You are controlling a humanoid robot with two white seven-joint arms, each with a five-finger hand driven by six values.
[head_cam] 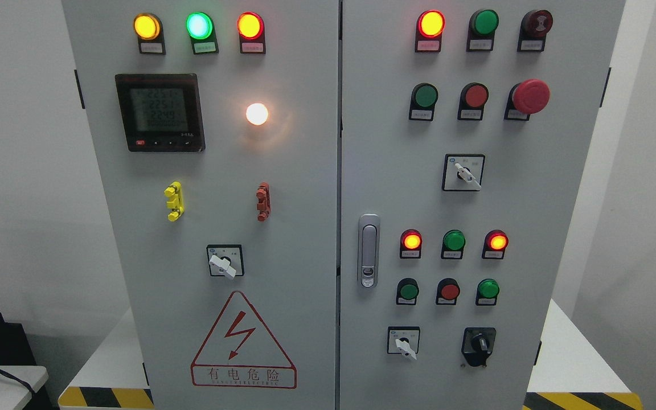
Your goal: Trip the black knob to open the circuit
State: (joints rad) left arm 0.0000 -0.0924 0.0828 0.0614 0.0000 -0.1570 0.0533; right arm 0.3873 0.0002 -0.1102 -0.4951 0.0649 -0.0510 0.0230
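Observation:
The black knob [479,345] sits on a black plate at the lower right of the grey cabinet's right door [390,142]. Its handle stands roughly upright, with a small light mark near the middle. Just left of it is a white-handled selector switch [404,343] on a square plate. Neither of my hands nor either arm shows in the head view.
The right door carries red and green lamps, push buttons, a red mushroom stop button [531,96], another selector [464,172] and a metal door latch [368,250]. The left door has a meter [160,112], lit lamps, a selector [224,262] and a warning triangle [243,341].

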